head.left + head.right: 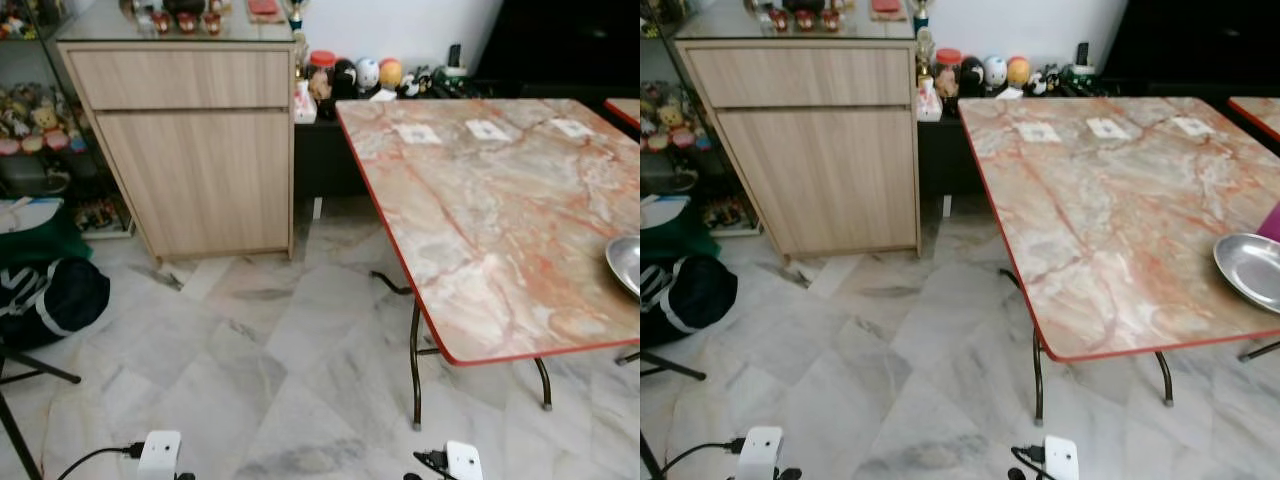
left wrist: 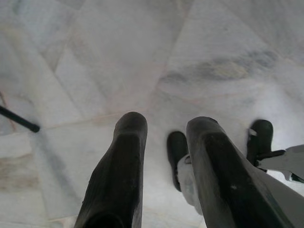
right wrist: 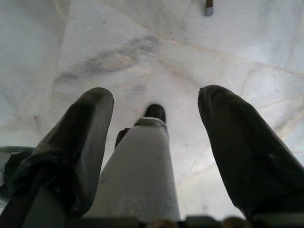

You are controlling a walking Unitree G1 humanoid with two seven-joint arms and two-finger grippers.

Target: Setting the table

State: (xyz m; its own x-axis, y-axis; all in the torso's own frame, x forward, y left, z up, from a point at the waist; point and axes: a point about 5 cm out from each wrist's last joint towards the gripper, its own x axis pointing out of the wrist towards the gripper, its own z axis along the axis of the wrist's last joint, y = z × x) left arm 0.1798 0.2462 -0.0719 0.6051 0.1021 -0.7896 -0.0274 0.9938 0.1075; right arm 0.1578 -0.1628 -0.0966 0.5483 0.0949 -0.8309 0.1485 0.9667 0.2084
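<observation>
A folding table (image 1: 480, 210) with a pink marble top and red rim stands ahead on my right. A silver metal plate (image 1: 1252, 270) lies near its right side, cut off by the picture's edge. Three small white squares (image 1: 487, 129) sit in a row along the far side of the top. Both arms hang low. The left gripper (image 2: 166, 124) is open over the marble floor with nothing between its fingers (image 2: 127, 147). The right gripper (image 3: 154, 97) is open too, empty, also over the floor.
A light wooden cabinet (image 1: 200, 150) stands ahead on the left, with a dark bag (image 1: 50, 300) on the floor beside it. Small figurines (image 1: 365, 75) line a low black shelf behind the table. A thin black table leg (image 1: 414, 370) is close ahead. A second table's corner (image 1: 622, 108) shows far right.
</observation>
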